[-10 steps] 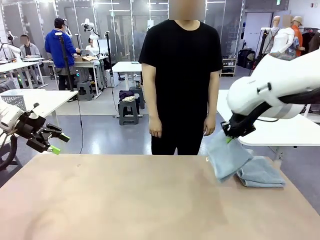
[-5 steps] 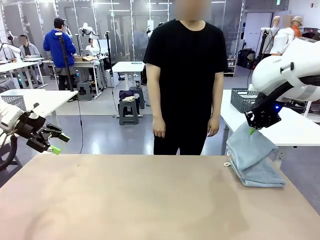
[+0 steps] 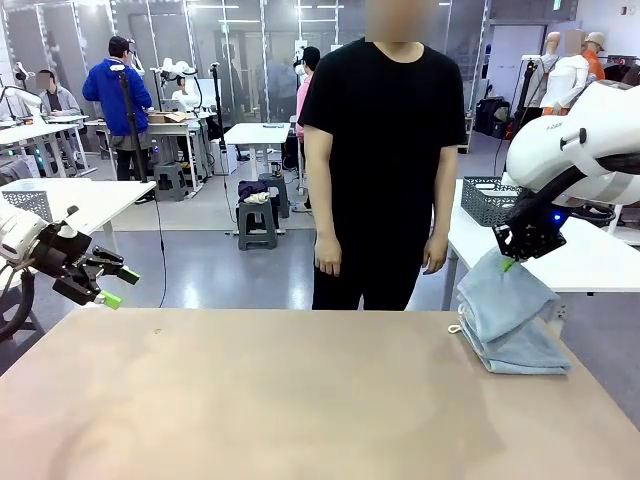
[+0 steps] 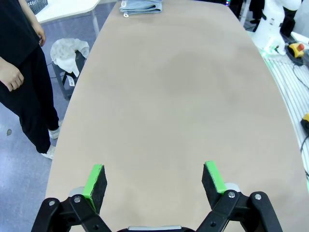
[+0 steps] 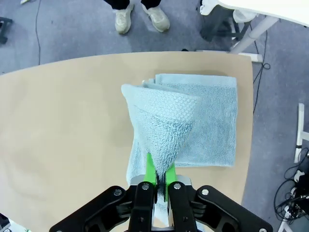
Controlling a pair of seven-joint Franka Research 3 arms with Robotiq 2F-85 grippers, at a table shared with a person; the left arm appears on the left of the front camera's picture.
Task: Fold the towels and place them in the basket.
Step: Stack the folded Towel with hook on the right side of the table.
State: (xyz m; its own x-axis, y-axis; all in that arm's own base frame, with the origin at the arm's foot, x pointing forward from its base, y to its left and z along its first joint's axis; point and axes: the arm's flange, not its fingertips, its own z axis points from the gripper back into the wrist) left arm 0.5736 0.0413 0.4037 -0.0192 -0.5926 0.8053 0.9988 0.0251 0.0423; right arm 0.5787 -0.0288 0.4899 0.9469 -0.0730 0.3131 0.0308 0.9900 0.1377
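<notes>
At right of frame the right pincer [image 3: 512,262] clamped a lifted towel [image 3: 503,300] over a folded one [image 3: 525,352], the left pincer [image 3: 108,283] gaped idle, and the basket [image 3: 487,202] behind looked unfilled.

Even, bright overhead room light; ceiling strip lights show at the far back in the front view. The matte light-brown wooden tabletop [image 3: 300,400] carries only soft, faint shadows and no glare. Front view sharp throughout. Both wrist views show wide-angle bowing of the tabletop's edges.
</notes>
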